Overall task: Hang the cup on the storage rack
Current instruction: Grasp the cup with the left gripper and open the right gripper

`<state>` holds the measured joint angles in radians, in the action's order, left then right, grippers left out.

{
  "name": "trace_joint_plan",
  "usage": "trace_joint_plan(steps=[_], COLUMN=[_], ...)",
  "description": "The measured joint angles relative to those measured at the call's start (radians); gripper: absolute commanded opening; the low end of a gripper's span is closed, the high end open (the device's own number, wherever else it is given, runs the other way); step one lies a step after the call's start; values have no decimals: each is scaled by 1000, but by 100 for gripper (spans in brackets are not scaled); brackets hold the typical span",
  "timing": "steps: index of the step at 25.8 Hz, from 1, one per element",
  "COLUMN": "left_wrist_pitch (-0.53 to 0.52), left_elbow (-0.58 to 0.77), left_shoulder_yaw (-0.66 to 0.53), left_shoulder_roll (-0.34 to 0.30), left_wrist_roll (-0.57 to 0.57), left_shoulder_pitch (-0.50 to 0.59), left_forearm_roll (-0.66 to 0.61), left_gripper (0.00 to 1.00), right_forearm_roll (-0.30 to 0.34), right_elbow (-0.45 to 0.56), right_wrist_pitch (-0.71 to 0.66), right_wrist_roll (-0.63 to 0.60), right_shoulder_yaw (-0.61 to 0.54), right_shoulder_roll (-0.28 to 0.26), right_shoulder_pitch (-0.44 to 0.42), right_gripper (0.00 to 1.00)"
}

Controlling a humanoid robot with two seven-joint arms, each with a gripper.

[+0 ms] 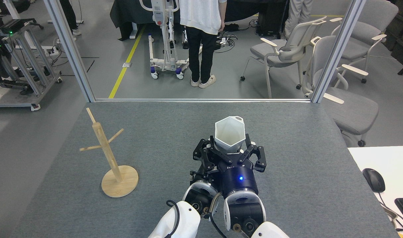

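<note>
Head view: the right gripper (230, 152) is clenched on the white cup (229, 134) above a grey felt table (297, 172).

The cup stands mouth-up between the dark fingers, its rim tab on the far side. The left gripper (204, 155) sits just beside and partly behind the right one; whether it is released or clenched cannot be made out. Well to the left stands the wooden storage rack (110, 155), apart from both. Beyond the table edge: grey floor, a yellow line, chairs (287, 49), a standing person's legs (201, 49). No writing is readable.
</note>
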<state>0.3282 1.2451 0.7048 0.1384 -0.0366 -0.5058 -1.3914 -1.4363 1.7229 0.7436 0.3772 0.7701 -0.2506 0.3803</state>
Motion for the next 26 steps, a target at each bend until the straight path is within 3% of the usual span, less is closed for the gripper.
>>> trace_joint_plan(steps=[8,26], left_wrist_pitch=[-1,-52], left_elbow=[-1,-10], left_shoulder_yaw=[-1,11], left_shoulder_roll=[0,0], left_wrist_roll=[0,10], left_shoulder_pitch=[0,62], left_forearm_roll=[2,-1], left_gripper=[0,0], right_forearm_roll=[-52,-56], right_elbow=[13,14], right_wrist_pitch=[1,-26], right_wrist_roll=[-54,-419], right_shoulder_yaw=[0,-9], right_shoulder_roll=[-1,33], right_shoulder_pitch=[-49,-22], right_gripper=[99,99])
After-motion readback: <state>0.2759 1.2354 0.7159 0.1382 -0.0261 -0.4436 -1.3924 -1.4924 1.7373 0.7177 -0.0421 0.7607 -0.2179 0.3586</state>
